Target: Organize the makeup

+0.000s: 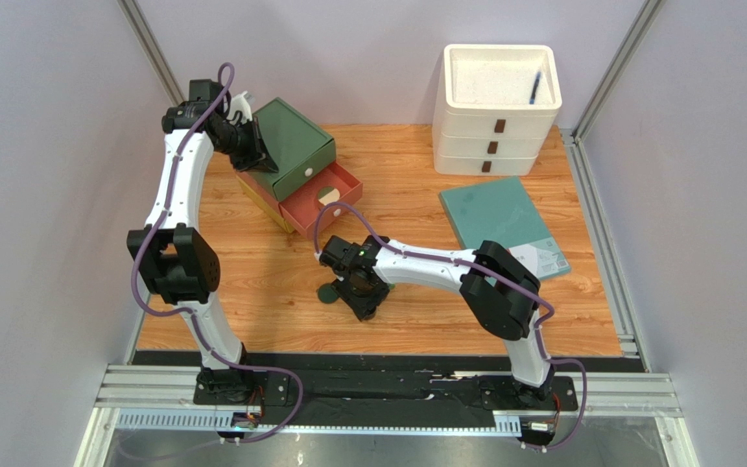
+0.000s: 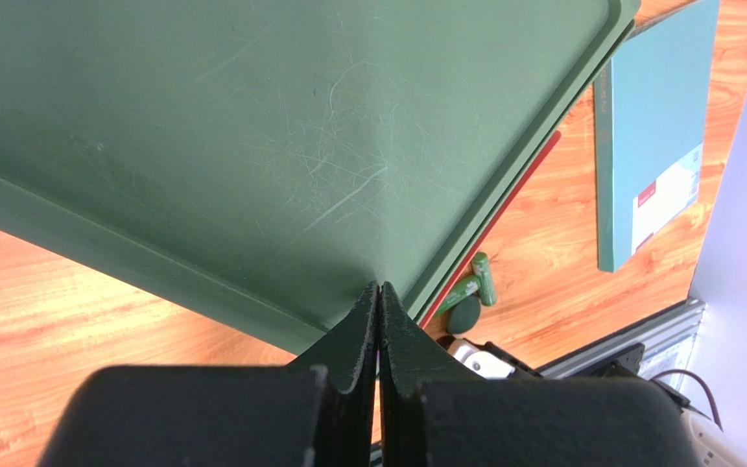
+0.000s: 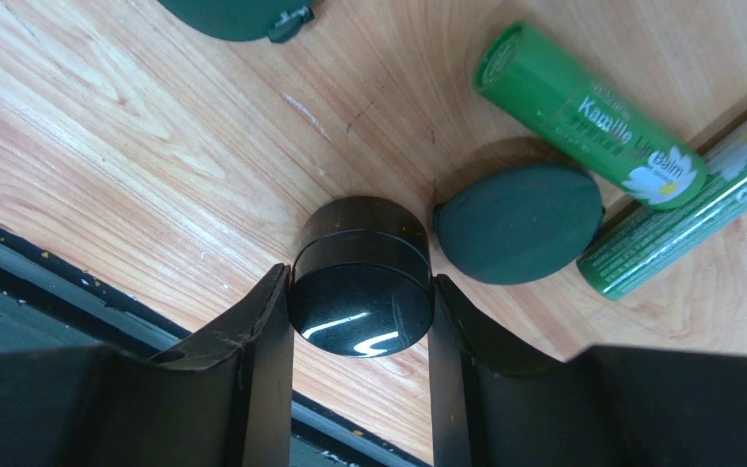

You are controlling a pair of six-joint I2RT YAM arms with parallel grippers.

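Observation:
In the right wrist view a glossy black round jar (image 3: 361, 292) stands on the wood, and my right gripper (image 3: 360, 279) is shut on it, both fingers against its sides. Beside it lie a dark green oval compact (image 3: 519, 224) and two bright green tubes (image 3: 587, 115) (image 3: 689, 224). Another dark green piece (image 3: 236, 12) shows at the top edge. From above, the right gripper (image 1: 360, 292) is at the table's middle front. My left gripper (image 1: 251, 156) is shut and empty, its tips (image 2: 378, 288) against the green box lid (image 2: 251, 126).
A green box (image 1: 295, 146) sits on an open red drawer (image 1: 321, 199) at the back left. A white drawer unit (image 1: 497, 97) with a blue pen (image 1: 535, 88) in its top tray stands at the back right. A teal book (image 1: 504, 226) lies at the right.

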